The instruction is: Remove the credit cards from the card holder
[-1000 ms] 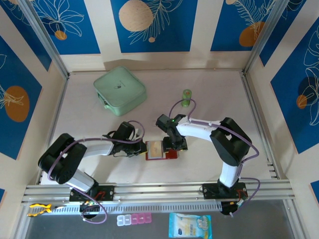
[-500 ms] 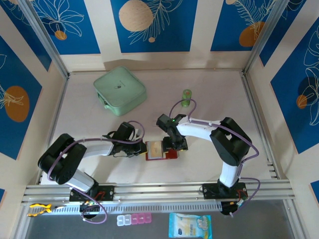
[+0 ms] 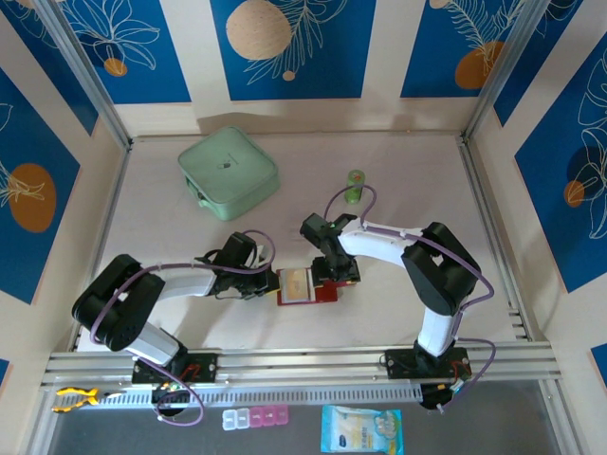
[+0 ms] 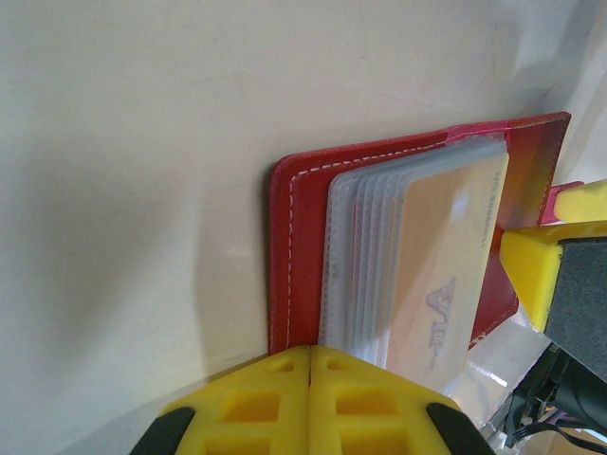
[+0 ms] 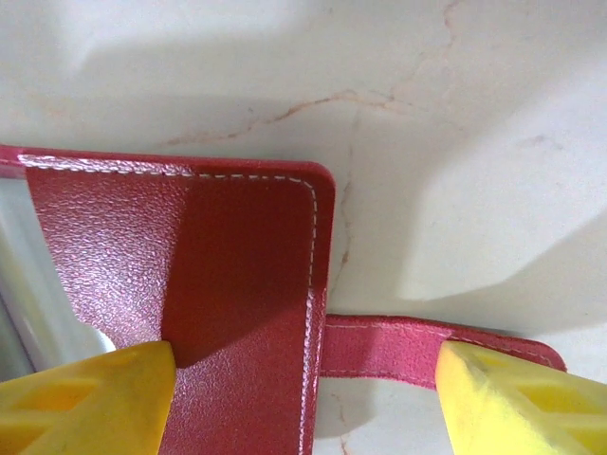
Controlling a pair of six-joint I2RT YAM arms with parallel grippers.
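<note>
Open card holder [image 3: 308, 285] lies at frame centre, clear sleeves [image 4: 365, 256] stacked inside, a tan credit card [image 4: 446, 237] in the top one. Versus a second ago: holder unmoved, right arm nudged slightly up-frame. Left gripper [image 4: 309, 379] clenched, tips at the holder's edge. Right gripper [image 5: 303, 389] spread wide, straddling the right flap and strap tab [image 5: 408, 349].

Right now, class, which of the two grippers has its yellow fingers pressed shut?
The left gripper: its fingers meet at the red card holder's edge, while the right gripper's stand wide apart.
</note>
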